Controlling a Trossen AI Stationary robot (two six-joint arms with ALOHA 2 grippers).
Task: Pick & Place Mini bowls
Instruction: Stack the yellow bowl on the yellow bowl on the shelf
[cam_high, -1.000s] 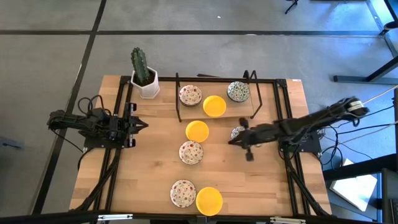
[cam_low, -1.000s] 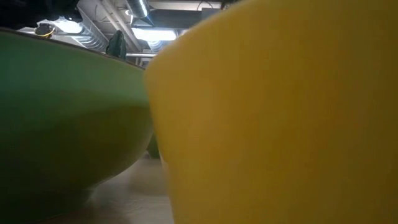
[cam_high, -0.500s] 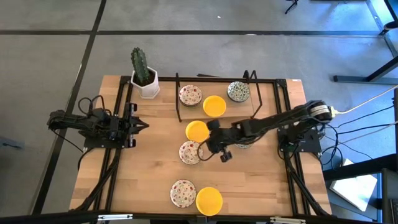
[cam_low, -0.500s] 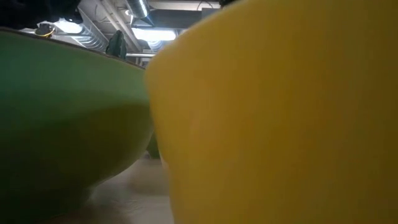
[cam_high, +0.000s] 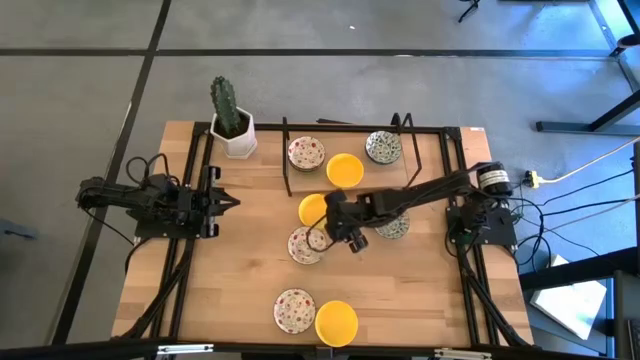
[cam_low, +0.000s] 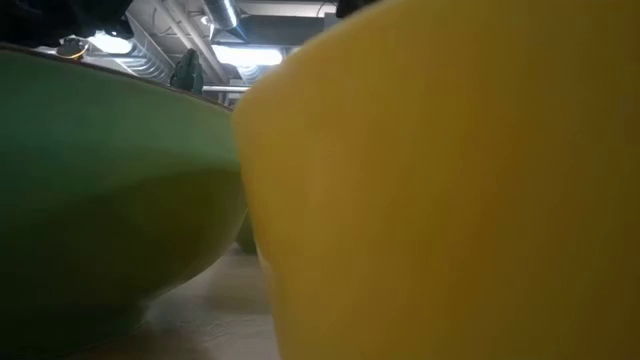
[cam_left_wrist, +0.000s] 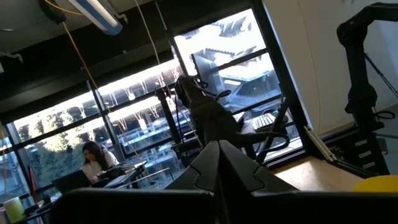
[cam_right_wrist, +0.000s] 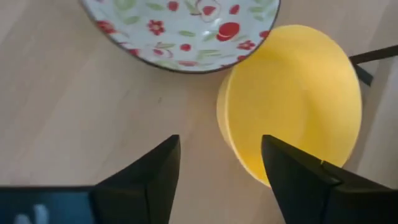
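Right arm: big reach here! A second ago it sat folded over the patterned bowl in front of the rack's right end; now it is stretched out to the two bowls just in front of the rack, at the table's middle.
Right gripper: fingers spread wide, holding nothing. In the right wrist view the gap between them frames bare wood at the near edge of the yellow bowl, with the red floral bowl just beside it.
Yellow bowl: on the table just in front of the rack, close against the floral one, rim to rim as far as can be told.
Patterned bowl: left behind, uncovered, on the table in front of the rack's right end.
Rack contents: a floral bowl, a yellow one and a green-grey one sit on it already.
Front pair: another floral bowl and yellow bowl, well apart from the rack at the table's near edge, untouched.
Left arm: parked well left of the rack, nearer than the cactus pot; left gripper pressed together and empty, unchanged.
Meaning: my read, the target has switched to the yellow bowl; no grasp yet. The neighbour's rim crowds the far side.
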